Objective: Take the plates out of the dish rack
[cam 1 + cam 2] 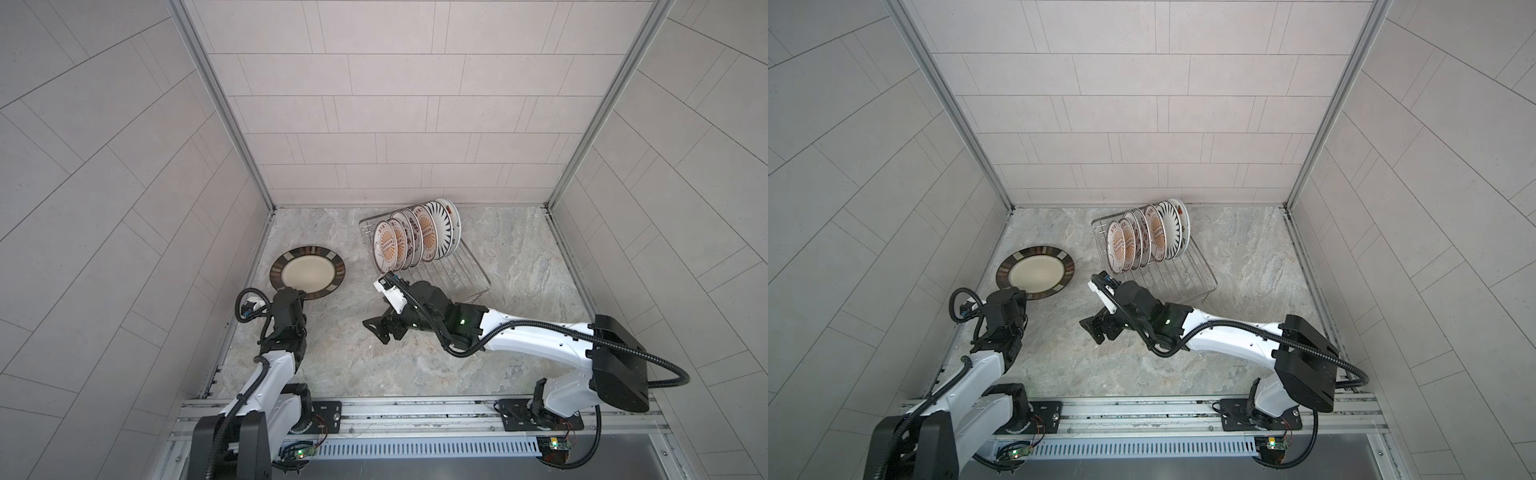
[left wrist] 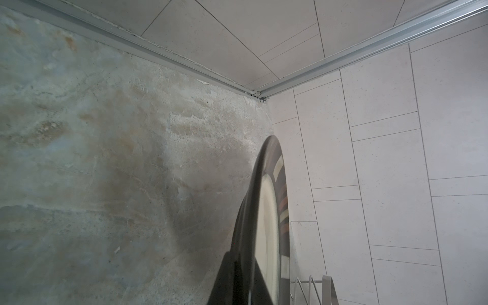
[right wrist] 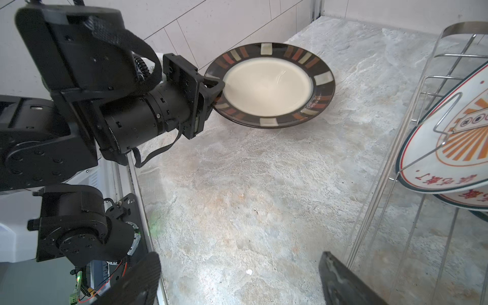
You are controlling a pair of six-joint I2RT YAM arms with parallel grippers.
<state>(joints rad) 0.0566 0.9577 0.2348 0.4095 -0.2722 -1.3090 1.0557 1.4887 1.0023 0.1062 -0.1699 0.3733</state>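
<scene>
- Left gripper (image 3: 215,88) is clamped on the edge of the brown-rimmed plate (image 1: 307,272). The plate is face up, out of the dish rack (image 1: 465,274) and well to its left in both top views, by the side wall (whether it touches the countertop (image 1: 415,361) I cannot tell).
- Right gripper (image 3: 241,284), jaws spread wide and holding nothing, hovers just off the rack's near-left corner.
- About six plates (image 1: 399,243) stand on edge in the rack's far half, leaning, with an orange sunburst plate (image 3: 454,148) at the front.
- A wire loop (image 3: 435,132) of the rack crosses that front plate's face, between it and the right gripper.
</scene>
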